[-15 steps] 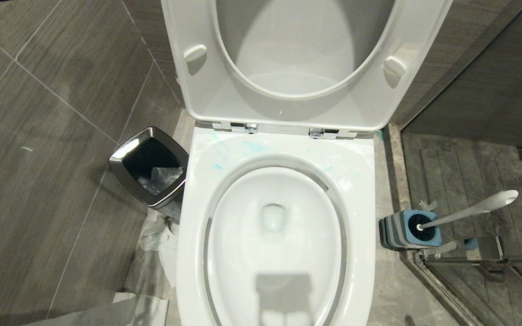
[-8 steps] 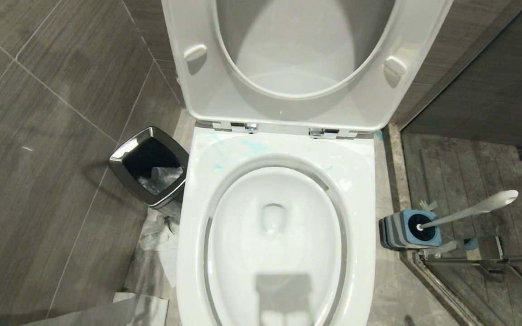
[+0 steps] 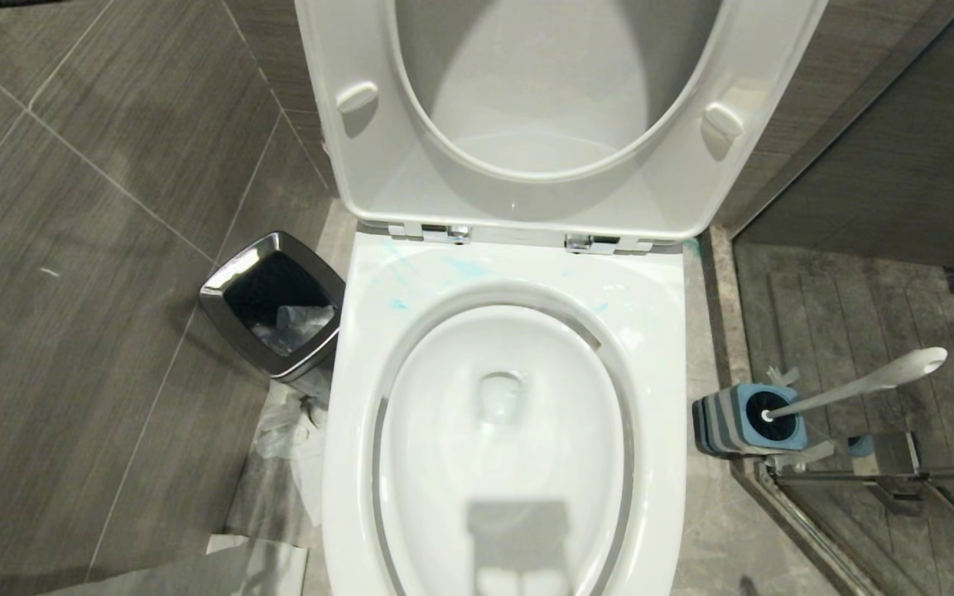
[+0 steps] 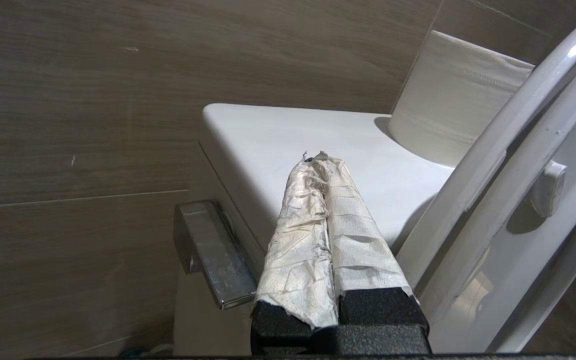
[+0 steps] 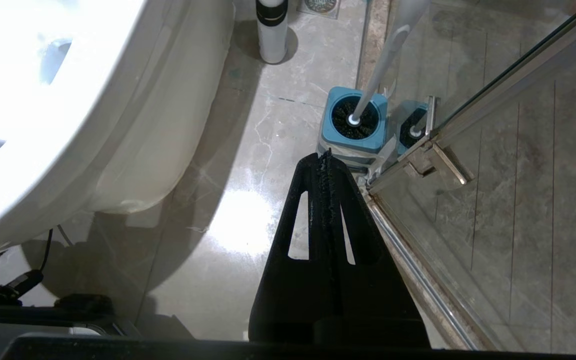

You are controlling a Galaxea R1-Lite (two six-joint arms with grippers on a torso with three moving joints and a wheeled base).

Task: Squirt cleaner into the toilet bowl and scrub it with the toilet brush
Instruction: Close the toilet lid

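The toilet bowl is a glossy white oval basin with its seat and lid raised. Thin turquoise smears of cleaner streak its back rim. The toilet brush leans tilted in its blue-and-grey striped holder, to the bowl's right.

The toilet bowl runs off the head view's edge at six o'clock, so its front rim is unseen, and the raised seat and lid are cut off at twelve o'clock. The toilet brush hides its bristle head inside the striped holder; in the right wrist view the handle's end leaves the frame at twelve o'clock. Neither gripper appears in the head view.
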